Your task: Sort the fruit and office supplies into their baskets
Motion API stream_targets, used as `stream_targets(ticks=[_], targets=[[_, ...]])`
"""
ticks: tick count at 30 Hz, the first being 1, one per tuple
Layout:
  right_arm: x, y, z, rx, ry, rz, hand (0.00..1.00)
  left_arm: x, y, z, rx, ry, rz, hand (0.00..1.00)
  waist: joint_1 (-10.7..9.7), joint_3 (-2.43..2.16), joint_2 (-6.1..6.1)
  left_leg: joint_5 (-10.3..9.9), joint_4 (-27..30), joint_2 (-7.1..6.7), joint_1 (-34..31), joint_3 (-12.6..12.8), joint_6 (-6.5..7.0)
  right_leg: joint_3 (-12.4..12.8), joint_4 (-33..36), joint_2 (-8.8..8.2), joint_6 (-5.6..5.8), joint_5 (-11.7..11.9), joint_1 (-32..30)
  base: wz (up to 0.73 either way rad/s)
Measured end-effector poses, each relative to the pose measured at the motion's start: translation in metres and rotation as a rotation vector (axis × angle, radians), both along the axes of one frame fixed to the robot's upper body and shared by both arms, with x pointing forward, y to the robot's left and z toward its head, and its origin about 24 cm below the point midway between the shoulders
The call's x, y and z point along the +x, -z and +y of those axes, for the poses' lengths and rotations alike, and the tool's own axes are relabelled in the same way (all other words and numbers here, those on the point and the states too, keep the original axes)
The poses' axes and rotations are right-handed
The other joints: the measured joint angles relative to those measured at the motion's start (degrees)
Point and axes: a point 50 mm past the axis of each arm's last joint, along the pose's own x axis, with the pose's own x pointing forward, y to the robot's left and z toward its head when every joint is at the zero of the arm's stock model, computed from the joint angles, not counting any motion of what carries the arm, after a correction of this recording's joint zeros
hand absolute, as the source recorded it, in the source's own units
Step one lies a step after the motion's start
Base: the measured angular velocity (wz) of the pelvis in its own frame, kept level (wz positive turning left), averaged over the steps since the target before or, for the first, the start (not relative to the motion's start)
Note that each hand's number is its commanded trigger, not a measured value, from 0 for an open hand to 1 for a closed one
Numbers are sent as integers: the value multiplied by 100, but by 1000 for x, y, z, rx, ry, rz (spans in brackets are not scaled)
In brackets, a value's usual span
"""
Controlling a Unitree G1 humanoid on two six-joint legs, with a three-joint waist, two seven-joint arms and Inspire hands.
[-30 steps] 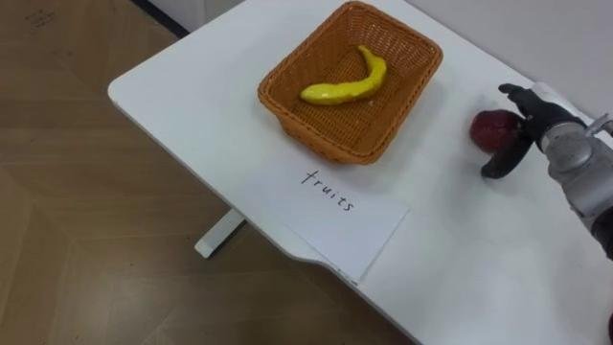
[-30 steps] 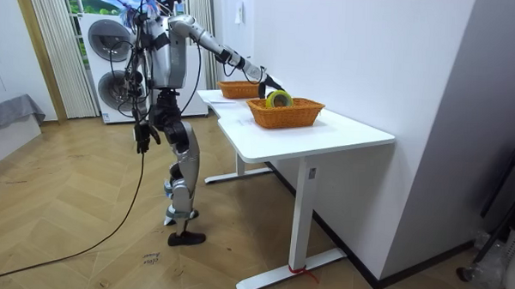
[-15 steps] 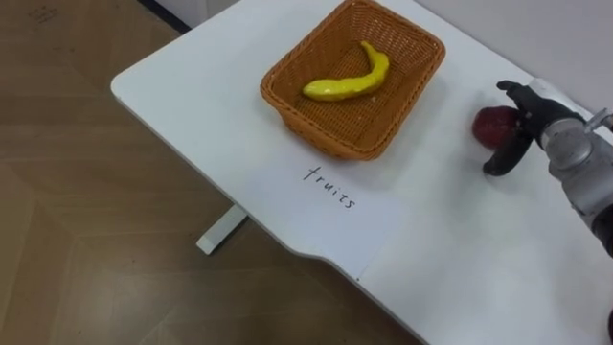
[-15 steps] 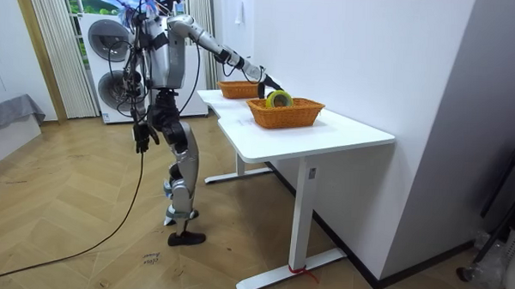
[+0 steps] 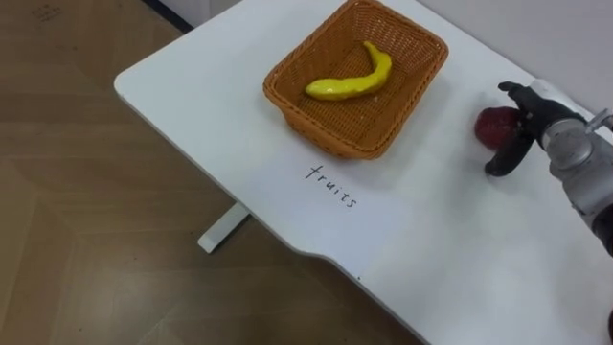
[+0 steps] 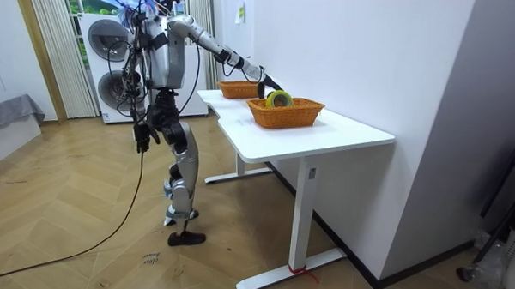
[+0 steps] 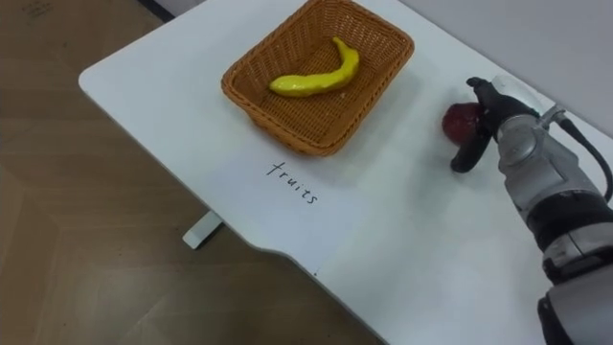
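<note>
Item: white table, running from the upper left to the lower right of the eye views, above a wood floor. Item: brown wicker basket, upper centre, upright on the tabletop. It contains one yellow banana, lying curved on the basket floor. Item: handwritten label "fruits", flat on the table just below the basket, near the table's front edge. Item: dark red apple, at the right of the frame. It rests on the tabletop outside the basket, well apart from the basket's right corner. Item: right hand, entering from the right edge. Its dark fingers and thumb curve round the apple from the right side, one above it and one below, open around it where it sits on the table. Item: left hand, hanging by the robot's hip in the room view; it is open. Room view: the robot stands upright at the far end of the table, left of centre, with its right arm stretched over the tabletop. A second wicker basket stands nearer the camera and holds a yellow-green tape roll. A washing machine stands behind the robot at the upper left.
</note>
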Motion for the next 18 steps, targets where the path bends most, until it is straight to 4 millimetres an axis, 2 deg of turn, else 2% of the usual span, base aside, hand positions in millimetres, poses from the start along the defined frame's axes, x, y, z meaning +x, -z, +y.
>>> stream_targets(ticks=[7, 18], targets=[[0, 4, 9, -67, -68, 47, 0, 0, -3, 6, 5, 37, 7, 0, 11, 0, -35, -5, 11, 29, -5, -4, -47, -62, 5, 1, -27, 17, 1, 0], [-1, 10, 12, -132, -110, 81, 0, 1, -3, 6, -7, 52, 1, 0, 46, 1, -46, 6, 98, 48, -85, -27, -68, -140, 99, -9, -33, 21, -74, 0]])
